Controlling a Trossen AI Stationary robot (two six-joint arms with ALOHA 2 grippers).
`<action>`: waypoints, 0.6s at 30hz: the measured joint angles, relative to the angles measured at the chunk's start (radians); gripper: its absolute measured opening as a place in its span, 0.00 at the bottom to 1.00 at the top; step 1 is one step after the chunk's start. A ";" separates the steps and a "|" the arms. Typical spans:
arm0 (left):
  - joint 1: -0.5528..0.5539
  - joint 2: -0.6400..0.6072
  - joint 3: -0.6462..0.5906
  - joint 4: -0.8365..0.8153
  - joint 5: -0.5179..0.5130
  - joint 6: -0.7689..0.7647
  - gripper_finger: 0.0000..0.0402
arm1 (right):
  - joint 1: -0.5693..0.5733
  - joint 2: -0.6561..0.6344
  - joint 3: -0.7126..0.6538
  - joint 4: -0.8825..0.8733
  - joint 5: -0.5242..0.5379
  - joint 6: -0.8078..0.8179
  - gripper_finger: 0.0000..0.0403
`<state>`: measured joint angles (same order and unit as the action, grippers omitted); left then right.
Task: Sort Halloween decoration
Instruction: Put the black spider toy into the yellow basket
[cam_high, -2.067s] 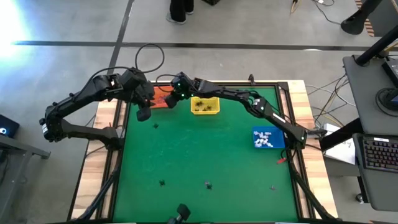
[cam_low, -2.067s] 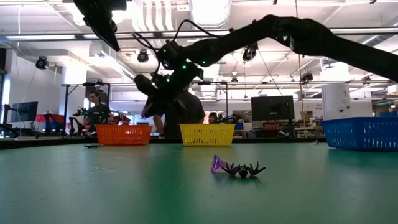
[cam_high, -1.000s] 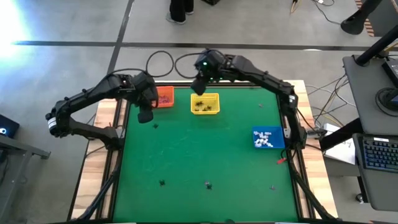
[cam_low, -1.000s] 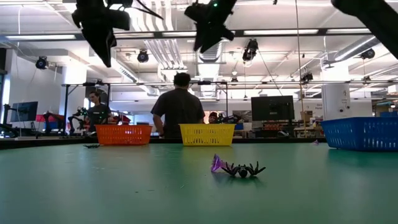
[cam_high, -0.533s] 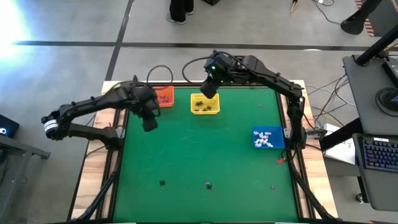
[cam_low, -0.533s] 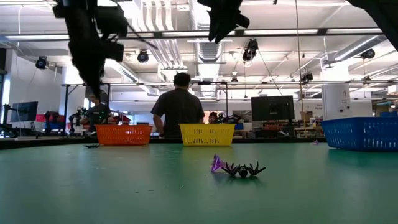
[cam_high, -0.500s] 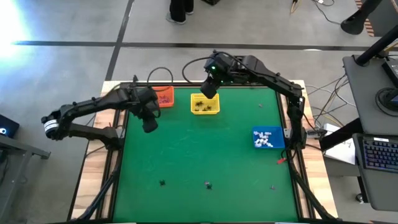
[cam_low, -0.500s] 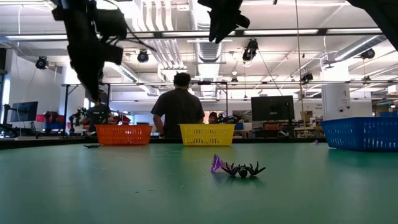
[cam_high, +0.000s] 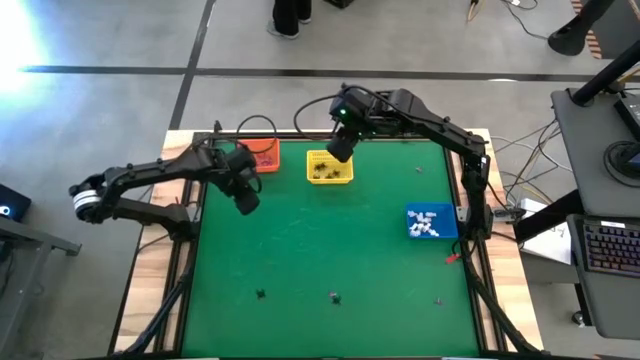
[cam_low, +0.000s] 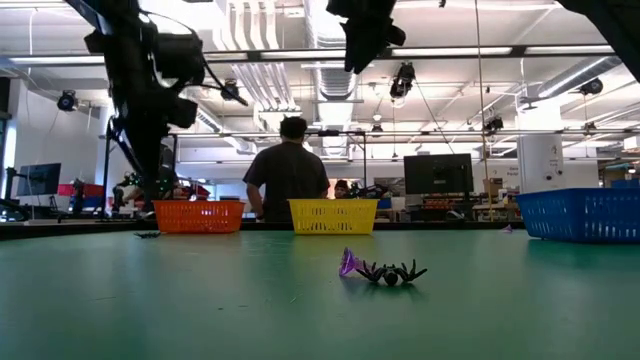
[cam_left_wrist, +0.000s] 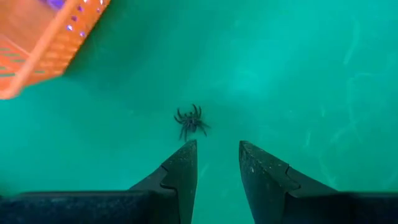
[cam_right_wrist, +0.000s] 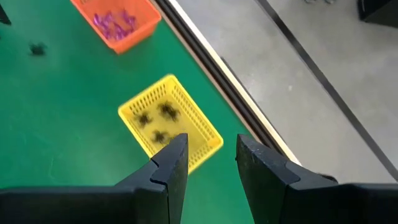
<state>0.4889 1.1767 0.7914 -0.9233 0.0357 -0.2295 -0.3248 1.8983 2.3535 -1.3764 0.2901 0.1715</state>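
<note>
Black spiders (cam_right_wrist: 158, 123) in yellow basket (cam_right_wrist: 199, 124)

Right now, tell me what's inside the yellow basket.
The yellow basket holds three small black spider trinkets, seen in the right wrist view. The right gripper hangs above it, and its fingers cover part of the basket's near edge.

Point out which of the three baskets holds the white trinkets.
The blue basket, alone by the table's right edge; the orange basket holds purple pieces, the yellow basket black ones.

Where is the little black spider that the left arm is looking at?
The black spider lies on the green table, just ahead of the left gripper and close to the orange basket, at the table's far left.
</note>
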 joint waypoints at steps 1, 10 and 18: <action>0.000 0.005 -0.013 0.018 0.000 -0.018 0.25 | 0.000 0.000 0.000 -0.015 0.000 0.000 0.32; 0.001 0.092 -0.103 0.071 -0.001 -0.095 0.25 | 0.000 0.000 0.000 -0.078 0.000 -0.001 0.32; 0.003 0.184 -0.110 0.170 -0.025 -0.117 0.25 | 0.000 0.001 0.000 -0.078 0.000 -0.023 0.32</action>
<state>0.4915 1.3609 0.6811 -0.7534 0.0102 -0.3464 -0.3248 1.8992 2.3531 -1.4545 0.2896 0.1483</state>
